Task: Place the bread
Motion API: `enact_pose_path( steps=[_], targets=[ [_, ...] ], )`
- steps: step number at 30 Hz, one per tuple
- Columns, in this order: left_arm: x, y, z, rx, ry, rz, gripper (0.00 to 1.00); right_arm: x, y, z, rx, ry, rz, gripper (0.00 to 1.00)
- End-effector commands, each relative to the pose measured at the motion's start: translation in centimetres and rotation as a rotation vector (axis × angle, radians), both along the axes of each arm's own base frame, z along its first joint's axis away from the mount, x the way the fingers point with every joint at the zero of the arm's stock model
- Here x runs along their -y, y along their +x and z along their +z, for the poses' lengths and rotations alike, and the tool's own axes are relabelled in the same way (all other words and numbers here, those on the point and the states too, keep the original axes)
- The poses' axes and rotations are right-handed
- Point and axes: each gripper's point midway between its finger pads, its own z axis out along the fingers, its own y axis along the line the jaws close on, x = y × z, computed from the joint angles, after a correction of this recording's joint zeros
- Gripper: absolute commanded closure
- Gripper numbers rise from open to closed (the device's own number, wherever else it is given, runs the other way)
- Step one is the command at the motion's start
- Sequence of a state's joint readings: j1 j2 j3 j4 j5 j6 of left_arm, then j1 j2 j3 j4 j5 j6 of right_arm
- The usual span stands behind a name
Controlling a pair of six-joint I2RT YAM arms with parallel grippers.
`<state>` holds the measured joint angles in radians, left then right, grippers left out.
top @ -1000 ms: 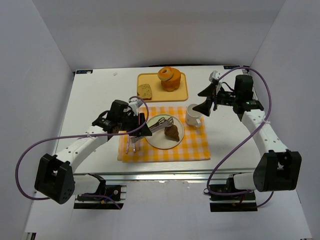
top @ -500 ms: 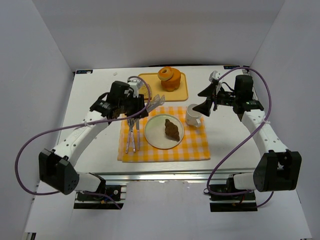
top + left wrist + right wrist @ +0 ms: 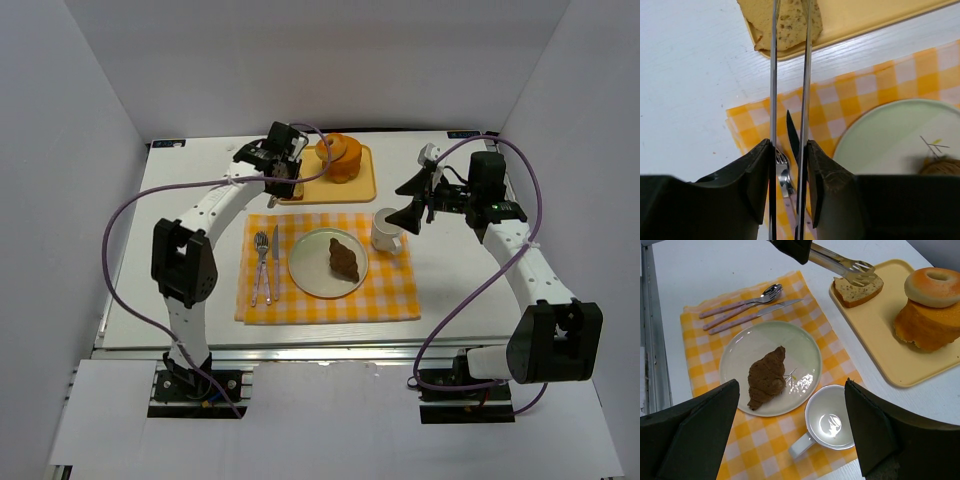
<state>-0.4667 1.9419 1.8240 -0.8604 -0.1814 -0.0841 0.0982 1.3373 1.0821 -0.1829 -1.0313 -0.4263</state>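
A seeded bread slice (image 3: 857,290) lies at the near left end of the yellow tray (image 3: 880,340); it also shows in the left wrist view (image 3: 790,22). My left gripper (image 3: 283,165) (image 3: 789,145) is shut on metal tongs (image 3: 840,262) (image 3: 774,75), whose tips straddle the slice. A brown croissant (image 3: 344,258) (image 3: 767,376) lies on the pale green plate (image 3: 310,270) (image 3: 740,350). My right gripper (image 3: 410,200) (image 3: 790,435) is open and empty, hovering above the white mug (image 3: 386,230) (image 3: 832,422).
The plate and mug sit on a yellow checked cloth (image 3: 390,295). A fork and knife (image 3: 265,265) lie on the cloth left of the plate. A doughnut on an orange cake (image 3: 338,155) (image 3: 935,287) stands on the tray.
My left arm has swung with the tongs from the plate back to the tray's bread slice, leaving the croissant on the plate. The right arm has not moved.
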Motion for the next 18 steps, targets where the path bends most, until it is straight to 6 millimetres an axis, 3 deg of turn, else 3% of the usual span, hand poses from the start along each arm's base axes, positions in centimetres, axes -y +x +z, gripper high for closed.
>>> enact_pose_path(
  steps=[1,9,18],
  targets=[
    [-0.4,0.7,2.4,0.073,0.088,0.006,0.56,0.1,-0.5,0.7,0.034,0.010,0.012,0.10],
    [0.6,1.3,1.0,0.091,0.099,0.008,0.52,0.4,-0.4,0.5,0.026,0.010,0.004,0.11],
    [1.5,1.0,2.0,0.115,0.046,0.004,0.50,0.3,-0.3,0.3,0.020,0.015,0.010,0.11]
  ],
)
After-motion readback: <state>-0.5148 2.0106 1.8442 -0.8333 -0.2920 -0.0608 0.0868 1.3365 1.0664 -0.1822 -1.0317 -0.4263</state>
